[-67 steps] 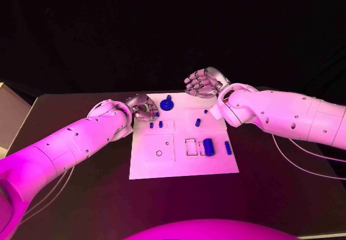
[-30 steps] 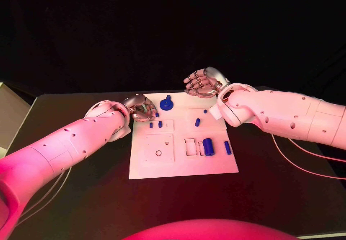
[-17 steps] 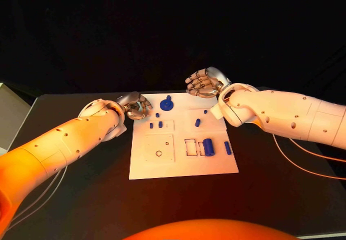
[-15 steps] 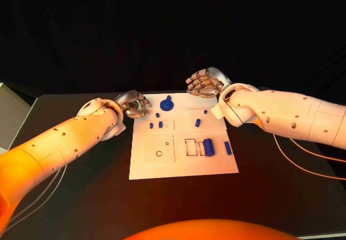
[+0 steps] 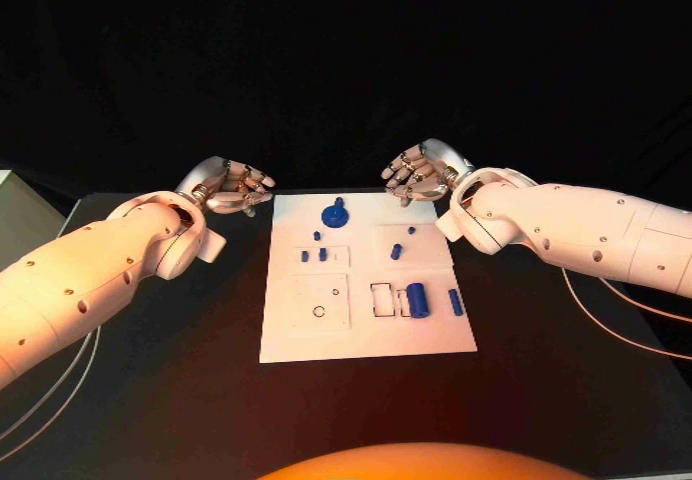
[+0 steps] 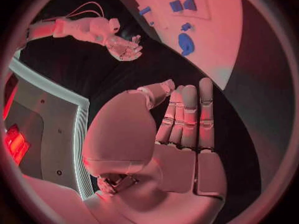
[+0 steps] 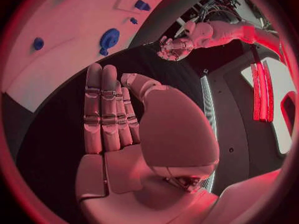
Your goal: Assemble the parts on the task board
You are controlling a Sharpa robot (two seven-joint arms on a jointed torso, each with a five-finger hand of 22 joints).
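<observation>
The task board (image 5: 366,340) is seen lying flat in the middle of the black table (image 5: 173,400), and everything else is placed here in relation to it. The left hand (image 5: 228,187) is held in the air beyond the board's far left corner, clear of the plate, with its fingers extended and slightly apart and nothing held in them; in the left wrist view the fingers (image 6: 190,119) are shown straight and side by side, the palm empty. The right hand (image 5: 421,174) is held in the air just beyond the board's far right corner, its fingers likewise extended with nothing gripped, and in the right wrist view the fingers (image 7: 102,109) are seen straight above an empty palm. On the board, a round blue part with a short stem (image 5: 333,213) is set near the far edge, at about the middle. Closer in, two small blue pegs (image 5: 315,255) are stood side by side on the left half, and a small upright blue peg (image 5: 395,247) is found on the right half. A larger blue cylinder (image 5: 417,299) is laid beside a rectangular recess (image 5: 382,297) near the board's middle, with a slim blue bar (image 5: 456,302) just beside it towards the right edge. A dark ring outline (image 5: 317,311) is marked on a raised square panel on the left half.
</observation>
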